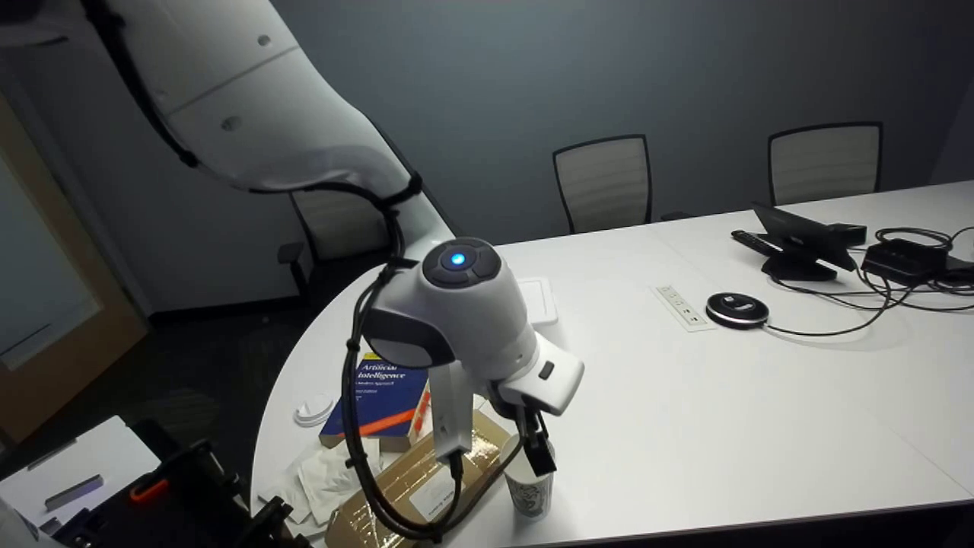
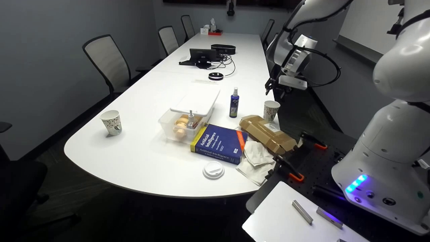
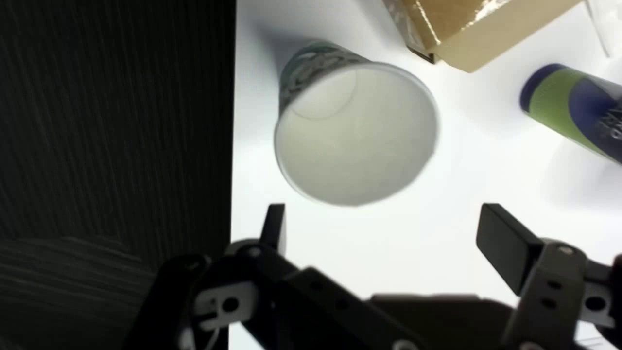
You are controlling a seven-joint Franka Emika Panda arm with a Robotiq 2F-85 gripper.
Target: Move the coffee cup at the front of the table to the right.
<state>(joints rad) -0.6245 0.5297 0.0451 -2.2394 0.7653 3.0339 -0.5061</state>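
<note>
The coffee cup, a tapered off-white paper cup with a dark printed pattern, stands upright near the table's edge. It shows in both exterior views (image 1: pixel 530 491) (image 2: pixel 270 111) and in the wrist view (image 3: pixel 354 141), where its open top faces the camera and its inside looks empty. My gripper (image 2: pixel 275 92) is open, with nothing between its fingers. In the wrist view the gripper (image 3: pixel 386 233) has its fingers spread wide, just below the cup's rim in the picture and apart from it. In an exterior view one finger partly covers the cup. The white table (image 1: pixel 723 426) (image 2: pixel 144 101) lies underneath.
A brown cardboard box (image 2: pixel 263 132) lies close beside the cup. A purple spray bottle (image 2: pixel 234 104) (image 3: pixel 573 107) stands nearby. A book (image 2: pixel 220 143), a clear bin (image 2: pixel 168 126), napkins (image 2: pixel 257 158), a lid (image 2: pixel 213 170) and a similar paper cup (image 2: pixel 112 123) are also on the table.
</note>
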